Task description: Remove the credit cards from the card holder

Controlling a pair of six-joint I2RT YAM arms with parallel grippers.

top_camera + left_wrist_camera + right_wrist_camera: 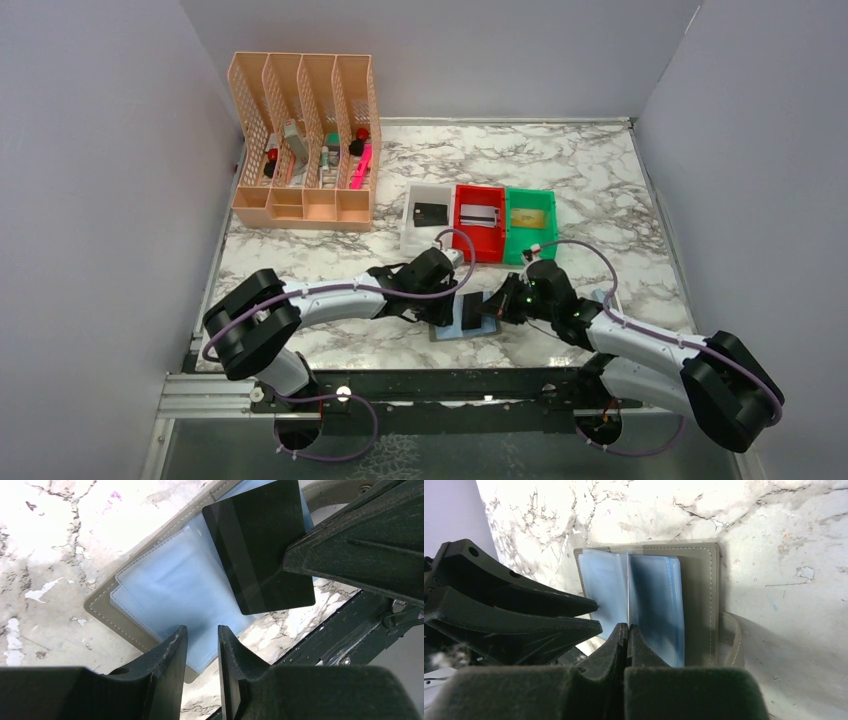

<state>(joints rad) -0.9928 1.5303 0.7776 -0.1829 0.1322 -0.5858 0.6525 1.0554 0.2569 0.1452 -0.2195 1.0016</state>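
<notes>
Marble table (600,190) bears card holder (165,590); left wrist view shows black card (257,545) broadside.

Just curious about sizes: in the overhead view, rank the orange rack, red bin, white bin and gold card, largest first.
Orange rack; then red bin and white bin, which look alike; smallest, the gold card in the green bin.

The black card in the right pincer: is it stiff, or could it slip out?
Probably stiff: the black card looks flat though the right pincer grips only one edge. Its glossy face suggests it could slip. It seems thin, so it is likely light.
</notes>
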